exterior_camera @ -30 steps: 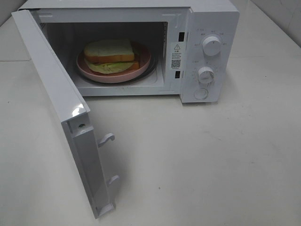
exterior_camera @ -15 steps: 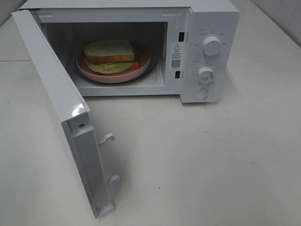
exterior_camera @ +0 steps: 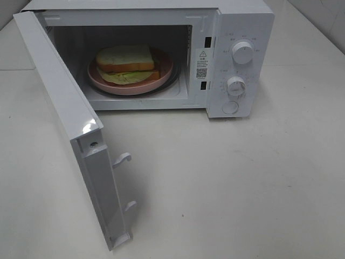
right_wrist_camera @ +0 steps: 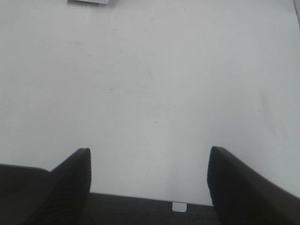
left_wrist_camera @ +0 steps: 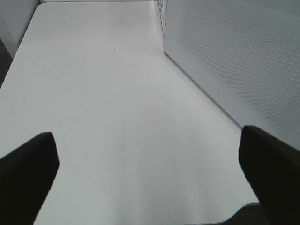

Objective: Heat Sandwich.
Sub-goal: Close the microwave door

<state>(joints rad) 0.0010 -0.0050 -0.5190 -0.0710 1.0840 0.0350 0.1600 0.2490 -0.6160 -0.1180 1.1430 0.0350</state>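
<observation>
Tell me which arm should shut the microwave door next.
Left, most likely. The open door swings out on the left, and the left gripper, open, sits right beside its panel; the right gripper faces mostly table.

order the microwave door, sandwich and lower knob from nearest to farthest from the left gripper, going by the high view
1. microwave door, alongside the left gripper
2. sandwich, inside the cavity, past the door
3. lower knob, right-hand panel, likely farthest
</observation>
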